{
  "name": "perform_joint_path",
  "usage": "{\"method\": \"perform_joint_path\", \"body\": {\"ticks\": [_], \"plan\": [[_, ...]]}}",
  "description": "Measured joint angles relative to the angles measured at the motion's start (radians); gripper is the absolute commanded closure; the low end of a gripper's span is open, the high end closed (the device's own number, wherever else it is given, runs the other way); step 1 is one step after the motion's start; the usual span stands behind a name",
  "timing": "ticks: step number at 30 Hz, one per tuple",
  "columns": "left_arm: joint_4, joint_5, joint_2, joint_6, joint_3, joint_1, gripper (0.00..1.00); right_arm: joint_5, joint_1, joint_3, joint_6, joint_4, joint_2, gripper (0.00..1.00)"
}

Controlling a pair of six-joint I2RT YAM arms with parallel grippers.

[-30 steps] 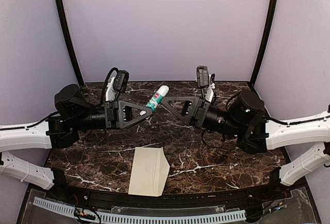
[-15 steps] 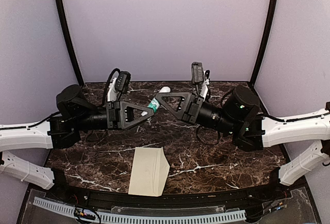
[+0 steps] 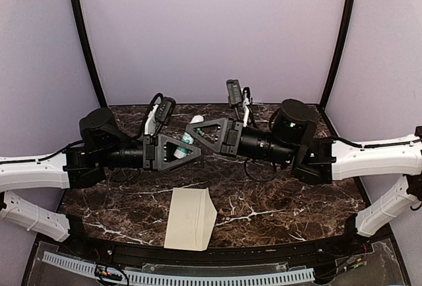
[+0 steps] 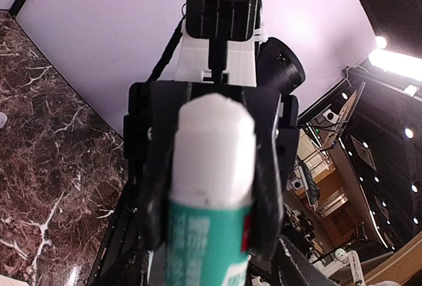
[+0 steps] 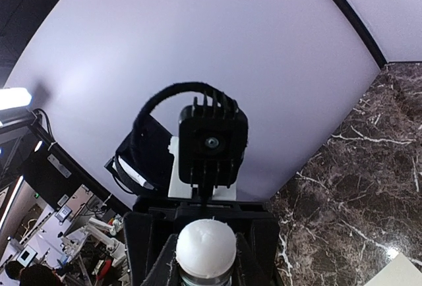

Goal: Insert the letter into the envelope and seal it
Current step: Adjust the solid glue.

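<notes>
envelope: flat on the table, near edge, centre (below both grippers)
right gripper: jaws clamped on the glue stick, mid-air
left gripper: tip beside the stick; jaws open

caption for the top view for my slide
left gripper and right gripper meet at a glue stick above the marble table, the envelope lying near the front edge

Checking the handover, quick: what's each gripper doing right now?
Left gripper: open, fingers off the glue stick.
Right gripper: shut on the glue stick's white end.
</notes>
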Motion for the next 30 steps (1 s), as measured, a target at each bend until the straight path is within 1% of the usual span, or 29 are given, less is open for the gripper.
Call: {"method": "perform_joint_path", "body": {"ticks": [3,5,7,8,10,11,14,18,20,21,22,23,25,30], "plan": [[-0.031,0.02,0.018,0.011,0.023,0.0,0.37,-0.037,0.0,0.015,-0.005,-0.052,0.022,0.92],[-0.05,0.031,0.026,0.016,0.035,0.0,0.4,-0.058,0.0,0.031,-0.009,-0.08,0.035,0.92],[-0.063,0.039,0.032,0.023,0.042,0.0,0.44,-0.078,0.0,0.046,-0.012,-0.104,0.043,0.92],[-0.071,0.04,0.034,0.026,0.045,0.0,0.48,-0.086,0.0,0.048,-0.012,-0.108,0.043,0.92],[-0.08,0.047,0.034,0.032,0.048,0.0,0.5,-0.097,0.0,0.049,-0.015,-0.114,0.043,0.92],[-0.086,0.05,0.033,0.031,0.048,0.001,0.49,-0.099,-0.001,0.049,-0.015,-0.121,0.042,0.92],[-0.099,0.053,0.031,0.034,0.048,0.002,0.39,-0.105,-0.001,0.049,-0.017,-0.141,0.038,0.93],[-0.119,0.055,0.026,0.042,0.048,0.0,0.34,-0.112,-0.001,0.05,-0.026,-0.178,0.034,0.93],[-0.132,0.055,0.019,0.045,0.048,0.0,0.41,-0.112,-0.001,0.05,-0.032,-0.202,0.028,0.93],[-0.138,0.055,0.015,0.047,0.048,0.0,0.49,-0.112,-0.001,0.05,-0.034,-0.213,0.024,0.93],[-0.142,0.053,0.01,0.047,0.048,0.0,0.52,-0.113,-0.001,0.05,-0.037,-0.223,0.018,0.93],[-0.147,0.052,0.006,0.045,0.048,0.001,0.57,-0.115,-0.001,0.05,-0.039,-0.226,0.013,0.93],[-0.154,0.055,0.003,0.048,0.048,0.0,0.63,-0.119,-0.001,0.05,-0.042,-0.227,0.005,0.93],[-0.153,0.088,-0.001,0.055,0.048,0.0,0.65,-0.143,-0.002,0.054,-0.04,-0.229,-0.005,0.94]]}}
